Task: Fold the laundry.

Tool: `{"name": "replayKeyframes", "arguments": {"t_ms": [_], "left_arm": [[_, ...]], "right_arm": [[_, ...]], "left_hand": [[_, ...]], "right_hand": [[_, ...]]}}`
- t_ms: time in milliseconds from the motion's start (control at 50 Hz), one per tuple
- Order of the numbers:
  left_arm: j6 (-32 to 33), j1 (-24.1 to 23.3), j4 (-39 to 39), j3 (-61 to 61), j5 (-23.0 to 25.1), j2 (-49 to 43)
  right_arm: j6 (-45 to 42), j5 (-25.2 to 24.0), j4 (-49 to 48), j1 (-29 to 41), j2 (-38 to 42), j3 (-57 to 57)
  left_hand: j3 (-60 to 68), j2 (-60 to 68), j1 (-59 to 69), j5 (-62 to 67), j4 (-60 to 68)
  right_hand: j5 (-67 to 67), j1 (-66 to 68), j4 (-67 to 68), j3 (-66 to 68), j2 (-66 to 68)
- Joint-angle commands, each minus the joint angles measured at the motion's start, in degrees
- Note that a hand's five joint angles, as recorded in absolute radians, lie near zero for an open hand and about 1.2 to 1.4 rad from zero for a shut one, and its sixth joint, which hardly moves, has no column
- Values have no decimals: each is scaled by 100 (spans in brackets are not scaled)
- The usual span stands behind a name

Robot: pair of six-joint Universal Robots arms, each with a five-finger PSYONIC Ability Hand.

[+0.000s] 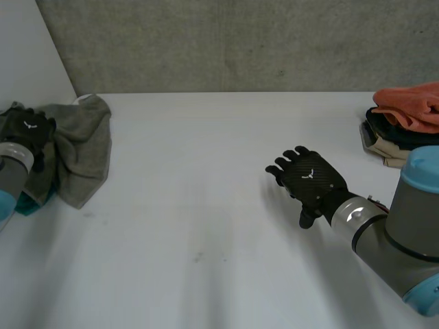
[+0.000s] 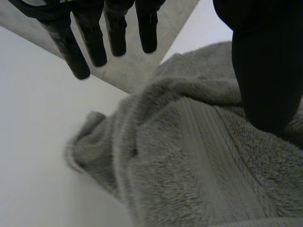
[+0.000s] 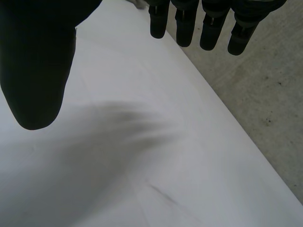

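A grey towel (image 1: 82, 147) lies crumpled at the far left of the white table (image 1: 206, 226), with a bit of teal cloth (image 1: 27, 204) under its near side. My left hand (image 1: 29, 131) hovers over the towel's left part. In the left wrist view its fingers (image 2: 97, 35) hang straight above the fluffy towel (image 2: 199, 161) and its thumb (image 2: 265, 66) stands apart; the hand is open and holds nothing. My right hand (image 1: 312, 181) floats above bare table right of the middle, open, with straight fingers (image 3: 208, 26) and thumb (image 3: 40, 61) spread over the table (image 3: 142, 156).
At the far right edge sits a pile of clothes: an orange cloth (image 1: 411, 106) on top of dark and beige pieces (image 1: 384, 140). A grey concrete wall (image 1: 240, 41) runs behind the table. Bare table stretches between the towel and my right hand.
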Motion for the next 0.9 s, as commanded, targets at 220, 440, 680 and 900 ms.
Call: {"name": "replayKeyframes", "arguments": {"t_ms": [220, 440, 680, 900], "left_arm": [[-503, -240, 128, 670, 110, -289], [-2998, -1751, 269, -34, 163, 1409], [-3450, -2861, 418, 229, -56, 777], [119, -1192, 383, 475, -549, -101]], "right_arm": [[132, 36, -364, -225, -310, 332], [641, 423, -531, -533, -670, 262], [1134, 476, -461, -727, -750, 217], [1107, 388, -452, -727, -732, 244]], "left_hand": [[6537, 6539, 6523, 6508, 6530], [6537, 6539, 6523, 6508, 6530], [1574, 1576, 1559, 1544, 1566], [30, 32, 15, 0, 22]], "right_hand": [[-238, -282, -199, -196, -199], [-238, -282, -199, -196, -199], [-238, -282, -199, -196, -199], [-238, -282, -199, -196, -199]]}}
